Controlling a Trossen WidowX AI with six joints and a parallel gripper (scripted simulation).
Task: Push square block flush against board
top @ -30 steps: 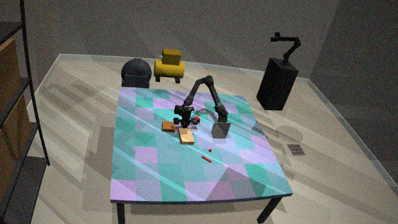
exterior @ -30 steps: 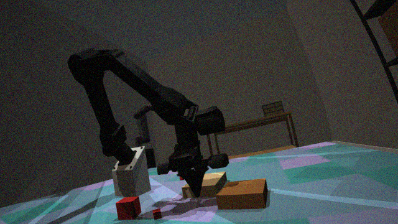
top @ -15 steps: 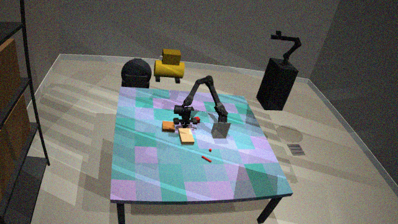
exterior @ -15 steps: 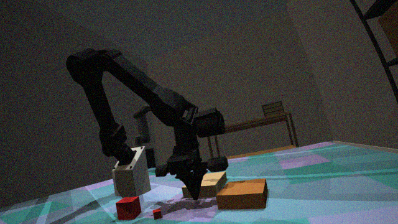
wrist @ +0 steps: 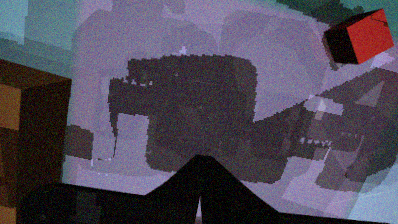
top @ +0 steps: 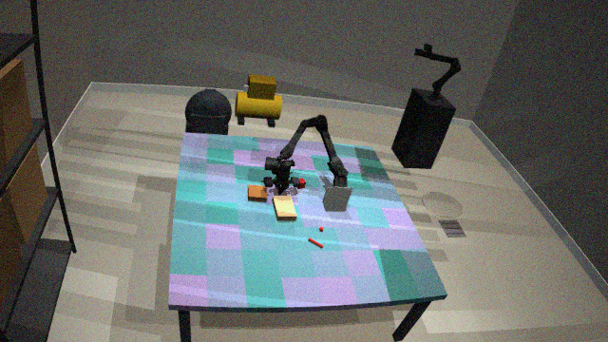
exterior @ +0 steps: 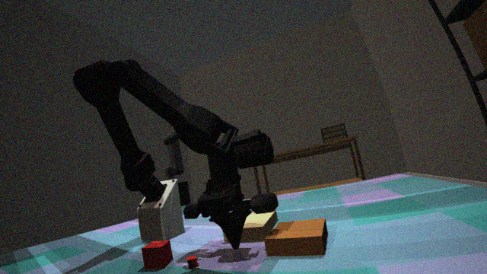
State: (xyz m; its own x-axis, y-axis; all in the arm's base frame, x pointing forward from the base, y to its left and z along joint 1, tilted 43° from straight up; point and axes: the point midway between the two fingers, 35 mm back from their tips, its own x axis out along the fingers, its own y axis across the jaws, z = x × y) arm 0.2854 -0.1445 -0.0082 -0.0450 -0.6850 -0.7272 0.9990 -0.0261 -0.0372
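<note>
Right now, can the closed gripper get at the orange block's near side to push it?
Probably yes. The gripper, shut and empty, hangs tip-down just beside the orange block, with nothing visible between them; the pale board sits just behind.

Matt orange block [exterior: 297, 237], matt pale board [top: 285, 207], matt black arm [exterior: 152, 99], smooth checkered table top [top: 304, 266]
</note>
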